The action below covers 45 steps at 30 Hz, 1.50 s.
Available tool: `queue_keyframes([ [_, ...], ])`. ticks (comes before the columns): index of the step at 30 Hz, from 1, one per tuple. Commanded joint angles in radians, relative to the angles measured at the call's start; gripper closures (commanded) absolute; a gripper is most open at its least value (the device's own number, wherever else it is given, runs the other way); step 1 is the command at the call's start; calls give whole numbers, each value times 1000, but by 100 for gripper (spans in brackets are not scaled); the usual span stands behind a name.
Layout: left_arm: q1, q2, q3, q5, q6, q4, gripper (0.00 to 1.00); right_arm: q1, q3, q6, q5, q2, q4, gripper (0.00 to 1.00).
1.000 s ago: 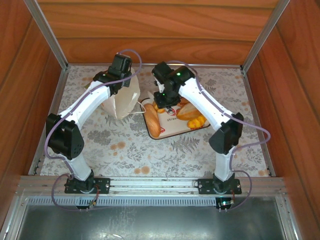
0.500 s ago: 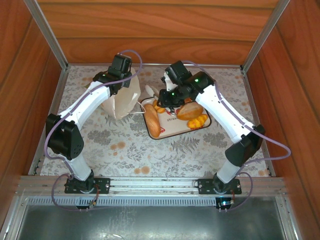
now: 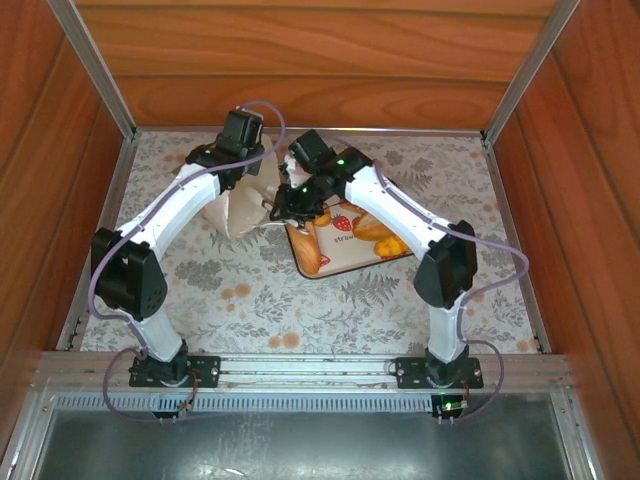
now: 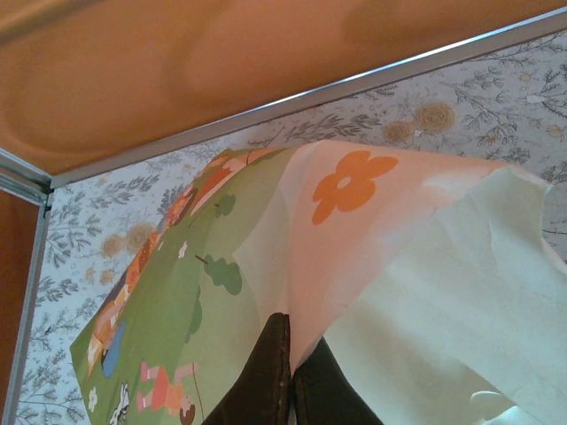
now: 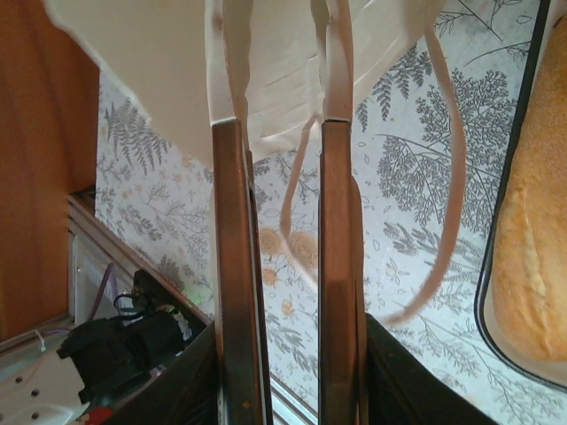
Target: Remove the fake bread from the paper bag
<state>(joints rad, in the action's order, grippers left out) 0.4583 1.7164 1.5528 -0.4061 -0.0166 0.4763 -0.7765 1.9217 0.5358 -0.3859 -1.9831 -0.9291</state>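
**A:** Where is the bread?

**B:** The fake bread (image 3: 310, 252) that can be seen lies in the tray (image 3: 332, 272), just right of centre in the overhead view. The baguette (image 5: 532, 257) runs up and down the frame along the tray's left side. Whether more sits inside the paper bag (image 3: 232, 212) is hidden.

**A:** And the bag?

**B:** It is touching the tray's upper-left corner, under the left arm. The left gripper (image 4: 290, 328) has its jaws pressed together on a fold of the bag's wall.

**A:** The right one?

**B:** The right gripper (image 5: 281, 124) points left, away from the tray. Its tips are at the bag's rim and its jaws stand a narrow gap apart, clamping nothing I can see. A cord handle (image 5: 447, 177) loops beside them.

**A:** So which arm reaches in?

**B:** I'd say the right arm, since it is at the opening. The bag lies straight ahead of its jaws.
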Motion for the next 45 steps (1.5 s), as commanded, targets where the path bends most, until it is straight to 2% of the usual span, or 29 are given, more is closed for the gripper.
queue_keyframes([
  [1, -6, -51, -28, 14, 18, -37, 100, 2, 71, 31, -37, -33, 40, 59],
  [7, -6, -82, -75, 24, 25, -81, 100, 2, 182, 65, -53, -139, 46, 53],
  [15, -6, -88, -92, 38, -10, -126, 100, 2, 308, 111, -48, -244, 31, 51],
  [31, -7, -94, -84, 4, 44, -143, 100, -9, 284, 144, -25, -267, 90, 52],
  [45, -59, -175, -234, 82, 87, -345, 100, -9, 426, 167, 3, -392, 79, 51],
])
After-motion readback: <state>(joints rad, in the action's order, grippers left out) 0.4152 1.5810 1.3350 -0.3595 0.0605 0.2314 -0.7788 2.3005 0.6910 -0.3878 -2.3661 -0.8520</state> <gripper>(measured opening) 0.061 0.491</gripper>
